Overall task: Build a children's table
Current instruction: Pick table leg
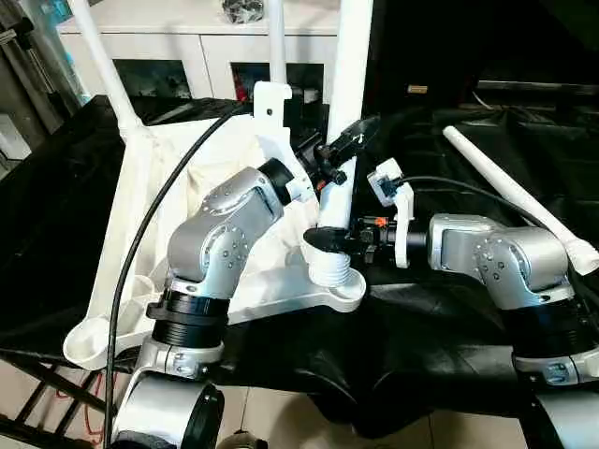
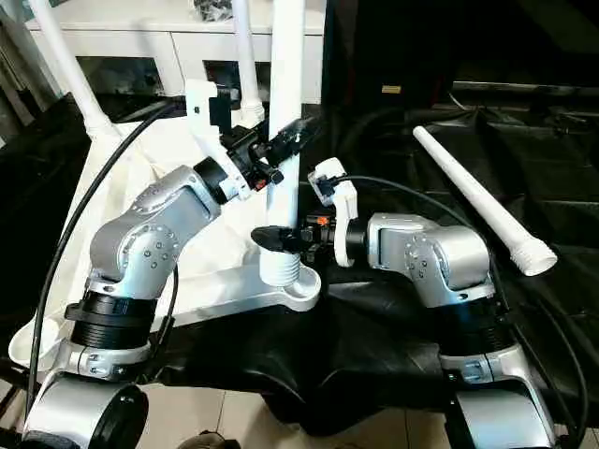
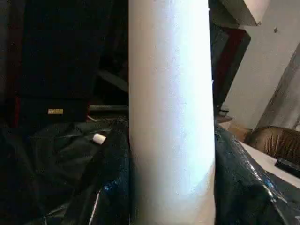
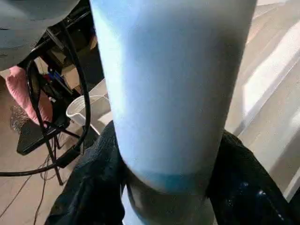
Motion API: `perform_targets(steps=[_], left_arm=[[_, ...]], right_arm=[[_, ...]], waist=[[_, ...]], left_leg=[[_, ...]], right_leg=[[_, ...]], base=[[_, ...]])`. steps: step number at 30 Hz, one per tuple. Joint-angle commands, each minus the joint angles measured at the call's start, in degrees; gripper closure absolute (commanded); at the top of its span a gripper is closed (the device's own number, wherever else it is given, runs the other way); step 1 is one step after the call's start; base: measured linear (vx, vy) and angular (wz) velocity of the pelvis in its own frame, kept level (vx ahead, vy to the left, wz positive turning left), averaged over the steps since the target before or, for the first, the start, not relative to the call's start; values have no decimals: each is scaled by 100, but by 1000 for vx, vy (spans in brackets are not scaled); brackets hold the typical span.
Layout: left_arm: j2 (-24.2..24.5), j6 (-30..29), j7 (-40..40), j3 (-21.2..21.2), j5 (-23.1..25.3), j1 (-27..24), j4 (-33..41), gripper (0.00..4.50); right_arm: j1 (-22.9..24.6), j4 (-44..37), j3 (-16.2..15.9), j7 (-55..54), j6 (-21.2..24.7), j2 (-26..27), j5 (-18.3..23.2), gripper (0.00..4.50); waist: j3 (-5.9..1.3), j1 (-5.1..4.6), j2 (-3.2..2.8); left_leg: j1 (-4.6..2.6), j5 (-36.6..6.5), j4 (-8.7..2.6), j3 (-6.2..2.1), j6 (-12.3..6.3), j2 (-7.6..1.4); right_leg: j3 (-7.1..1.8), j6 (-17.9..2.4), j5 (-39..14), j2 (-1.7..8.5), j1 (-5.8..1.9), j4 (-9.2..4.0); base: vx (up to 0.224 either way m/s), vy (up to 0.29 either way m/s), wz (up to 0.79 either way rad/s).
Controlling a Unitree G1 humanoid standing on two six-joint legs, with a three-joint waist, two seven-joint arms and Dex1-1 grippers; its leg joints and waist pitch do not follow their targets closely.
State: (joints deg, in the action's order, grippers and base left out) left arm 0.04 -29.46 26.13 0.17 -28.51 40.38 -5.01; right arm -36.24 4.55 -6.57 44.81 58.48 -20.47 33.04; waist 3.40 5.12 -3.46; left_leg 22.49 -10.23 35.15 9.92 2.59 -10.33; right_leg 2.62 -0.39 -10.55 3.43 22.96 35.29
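Note:
The white tabletop [image 1: 131, 234] lies upside down on the black-draped work table. Two white legs [image 1: 108, 70] [image 1: 277, 42] stand in its far corners. A third leg [image 1: 351, 75] stands upright with its ribbed end [image 1: 334, 271] at the near right corner socket [image 1: 351, 297]. My left gripper [image 1: 344, 145] is shut on this leg partway up. My right gripper [image 1: 329, 241] clasps the same leg low down, just above the ribbed end. The leg shows close up in the left wrist view [image 3: 171, 112] and in the right wrist view [image 4: 173, 93]. A fourth leg [image 1: 515, 196] lies loose on the black cloth to the right.
A black cable [image 1: 150, 224] runs across the tabletop to my left arm. A white cabinet [image 1: 187, 47] stands behind the table. The work table's near edge drops to the floor below my arms. A folding stand [image 4: 42, 126] is on the floor.

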Motion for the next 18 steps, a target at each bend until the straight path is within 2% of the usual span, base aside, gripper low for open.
perform_targets(steps=[1,2,4,5,6,7,11,12,13,15,18], left_arm=[[-3,-12,-144,127,-25,67,20,211],[-3,-12,-144,127,-25,67,20,197],[47,-64,-58,187,-102,48,14,197],[49,-62,-54,188,-103,47,14,177],[51,123,-71,194,-17,40,9,177],[22,384,-156,247,88,39,-21,155],[-64,864,-218,372,160,19,-166,154],[-66,873,-219,373,161,18,-168,153],[-135,1082,-256,459,160,-31,-212,153],[-119,1077,-253,483,158,-51,-227,153],[159,1108,254,427,120,-230,-245,153]], right_arm=[[-50,19,17,-61,-8,7,-54,255],[-50,19,17,-61,-8,7,-54,255],[-40,41,76,-120,-101,56,-83,255],[-40,42,78,-122,-104,58,-83,258],[-28,47,123,-163,-189,99,-94,258],[-15,66,203,-238,-308,175,-99,260],[-2,202,620,-652,-841,569,-81,260],[-3,204,625,-658,-847,575,-80,260],[3,241,766,-853,-1158,746,-110,260],[3,260,837,-985,-1250,826,-121,260],[18,346,981,-1321,-1508,971,-232,260]], waist=[[-469,6,108],[-469,7,112],[-465,6,108],[-468,3,111],[-468,4,107],[-470,1,111],[-473,-9,112],[-475,-13,108],[-475,-7,100],[-480,-6,96],[-479,-20,87]], left_leg=[[-88,-497,-326,-73,-160,-211],[-90,-505,-324,-69,-157,-207],[-88,-517,-327,-72,-150,-204],[-90,-516,-328,-71,-141,-203],[-93,-527,-328,-71,-141,-202],[-89,-537,-331,-75,-148,-210],[-90,-543,-338,-68,-138,-212],[-90,-534,-337,-70,-136,-213],[-88,-543,-338,-69,-133,-213],[-102,-557,-343,-72,-114,-216],[-105,-538,-353,-67,-92,-208]], right_leg=[[-216,-1147,-870,400,-322,-391],[-217,-1155,-875,403,-321,-397],[-216,-1152,-913,401,-322,-401],[-214,-1147,-933,399,-319,-403],[-213,-1143,-939,395,-317,-404],[-216,-1136,-937,404,-316,-412],[-217,-1124,-904,414,-301,-408],[-217,-1127,-899,412,-307,-403],[-213,-1128,-909,417,-303,-412],[-210,-1112,-881,405,-305,-399],[-212,-1061,-912,402,-287,-392]], base=[[0,0,0],[0,0,0],[0,0,0],[0,0,0],[0,0,0],[0,0,0],[0,0,0],[0,0,0],[0,0,0],[0,0,0],[0,0,0]])
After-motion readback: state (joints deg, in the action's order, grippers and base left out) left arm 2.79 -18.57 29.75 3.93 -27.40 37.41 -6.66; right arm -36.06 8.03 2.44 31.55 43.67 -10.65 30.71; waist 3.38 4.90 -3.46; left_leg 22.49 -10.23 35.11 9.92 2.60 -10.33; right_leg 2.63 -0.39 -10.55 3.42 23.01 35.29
